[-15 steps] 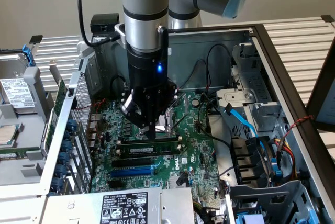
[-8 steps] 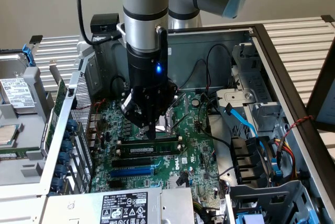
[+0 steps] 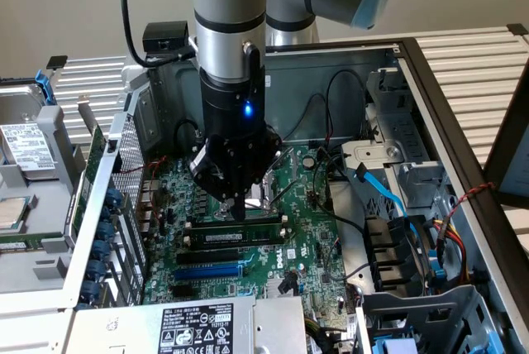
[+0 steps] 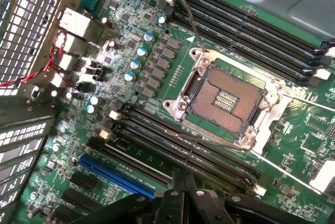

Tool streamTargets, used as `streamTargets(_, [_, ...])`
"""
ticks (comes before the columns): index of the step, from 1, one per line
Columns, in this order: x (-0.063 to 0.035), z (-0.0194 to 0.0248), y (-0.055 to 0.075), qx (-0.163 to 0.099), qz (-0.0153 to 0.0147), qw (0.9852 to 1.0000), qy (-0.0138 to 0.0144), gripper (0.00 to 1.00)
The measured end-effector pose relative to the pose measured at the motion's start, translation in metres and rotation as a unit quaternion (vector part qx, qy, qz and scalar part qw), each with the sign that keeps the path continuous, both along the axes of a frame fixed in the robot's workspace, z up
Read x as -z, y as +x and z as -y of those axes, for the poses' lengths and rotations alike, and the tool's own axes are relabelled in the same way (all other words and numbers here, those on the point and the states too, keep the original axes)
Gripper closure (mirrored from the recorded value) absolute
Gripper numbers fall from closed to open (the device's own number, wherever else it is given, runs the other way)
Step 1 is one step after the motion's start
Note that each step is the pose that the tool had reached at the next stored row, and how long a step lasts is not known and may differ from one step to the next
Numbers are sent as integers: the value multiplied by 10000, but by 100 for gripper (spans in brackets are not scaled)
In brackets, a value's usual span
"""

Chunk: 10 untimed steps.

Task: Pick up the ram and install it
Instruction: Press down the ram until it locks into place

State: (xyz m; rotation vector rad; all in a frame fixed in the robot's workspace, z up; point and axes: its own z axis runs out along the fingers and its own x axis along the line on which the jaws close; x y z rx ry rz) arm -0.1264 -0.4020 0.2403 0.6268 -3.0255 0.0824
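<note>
Ram, a long green circuit-board stick (image 3: 240, 223), lay in its black slot under the closed, empty tool (image 3: 239, 208), apparently being pressed home.

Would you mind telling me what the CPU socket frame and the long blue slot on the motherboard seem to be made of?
CPU socket frame: looks like bare metal, silvery and glossy, with bright glints at its corner screws. Long blue slot: probably moulded plastic, an even saturated blue with a dull sheen and no metallic shine on its body.
</note>
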Motion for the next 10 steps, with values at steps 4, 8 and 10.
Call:
streamTargets(4, [0,0,0,233,3,9997,0,89])
streamTargets(8, [0,0,0,467,6,9989,0,89])
streamTargets(10, [0,0,0,578,8,9983,0,89])
